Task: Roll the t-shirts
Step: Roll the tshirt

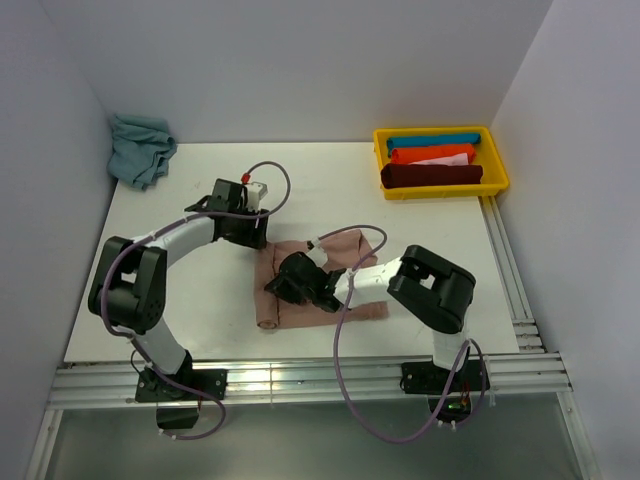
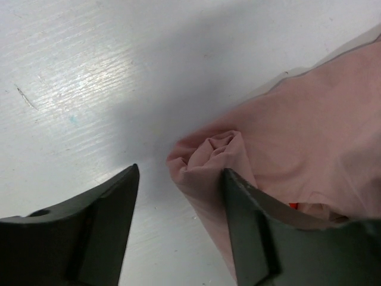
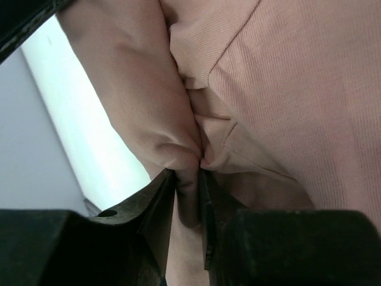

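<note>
A dusty pink t-shirt (image 1: 355, 250) lies mid-table, its left side wound into a roll (image 1: 267, 305). My left gripper (image 1: 256, 238) sits at the roll's far end. In the left wrist view the left gripper (image 2: 178, 179) is open: the spiral end of the roll (image 2: 214, 149) lies just ahead of the gap, and the right finger (image 2: 250, 232) rests against the cloth. My right gripper (image 1: 285, 285) is over the roll's middle. In the right wrist view the right gripper (image 3: 187, 179) is shut on a narrow fold of the pink t-shirt (image 3: 286, 89).
A yellow bin (image 1: 497, 160) at the back right holds rolled teal, orange and dark red shirts. A crumpled blue-grey garment (image 1: 140, 148) lies at the back left corner. Walls close in the table; aluminium rails (image 1: 300, 380) run along the near and right edges.
</note>
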Available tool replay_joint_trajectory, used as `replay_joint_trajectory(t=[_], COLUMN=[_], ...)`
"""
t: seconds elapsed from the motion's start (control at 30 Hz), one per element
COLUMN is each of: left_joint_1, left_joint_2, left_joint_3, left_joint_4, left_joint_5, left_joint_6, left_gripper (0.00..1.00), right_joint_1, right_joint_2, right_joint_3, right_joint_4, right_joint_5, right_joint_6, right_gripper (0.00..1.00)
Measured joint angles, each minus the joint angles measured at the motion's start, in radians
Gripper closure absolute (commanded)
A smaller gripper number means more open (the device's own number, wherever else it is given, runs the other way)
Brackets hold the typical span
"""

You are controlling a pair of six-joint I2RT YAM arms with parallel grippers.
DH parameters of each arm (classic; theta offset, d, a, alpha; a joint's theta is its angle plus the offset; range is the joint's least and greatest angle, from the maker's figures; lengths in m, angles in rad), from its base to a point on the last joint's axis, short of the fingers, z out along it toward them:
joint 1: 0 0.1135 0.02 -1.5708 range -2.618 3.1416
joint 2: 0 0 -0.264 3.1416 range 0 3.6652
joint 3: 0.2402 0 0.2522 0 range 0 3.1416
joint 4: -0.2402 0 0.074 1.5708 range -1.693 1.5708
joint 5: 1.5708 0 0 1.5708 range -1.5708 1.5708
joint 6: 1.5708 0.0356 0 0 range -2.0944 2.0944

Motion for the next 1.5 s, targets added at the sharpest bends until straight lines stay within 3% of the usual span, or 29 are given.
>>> replay_joint_trajectory(t=[0.1,0.37,0.63,0.73,0.87,1.03,1.5], left_joint_1=[0.002,0.013,0.033,0.035,0.034,0.022,-0.044], left_joint_2=[-0.018,-0.11,-0.114,-0.088,-0.002,0.067,0.099], left_joint_3=[0.002,0.001,-0.021,-0.024,-0.019,0.016,0.09], left_joint_4=[-0.021,-0.04,-0.055,-0.058,-0.061,-0.083,-0.154], left_joint_5=[0.008,0.107,0.161,0.158,0.148,0.109,-0.029], left_joint_6=[0.005,0.033,0.082,0.088,0.088,0.081,0.077], left_gripper=[0.3,0.3,0.46,0.55,0.65,0.67,0.67], right_joint_1=[0.001,0.004,0.004,0.004,0.004,0.015,0.119], right_joint_2=[0.0,0.0,0.0,0.0,0.0,0.0,-0.005], right_joint_3=[0.026,0.052,0.057,0.057,0.068,0.114,0.317], right_joint_4=[-0.053,-0.111,-0.121,-0.121,-0.143,-0.231,-0.61], right_joint_5=[0.011,0.024,0.024,0.025,0.032,0.074,0.277], right_joint_6=[-0.014,-0.027,-0.031,-0.034,-0.046,-0.08,-0.166], right_gripper=[0.75,0.8,0.8,0.76,0.64,0.5,0.47])
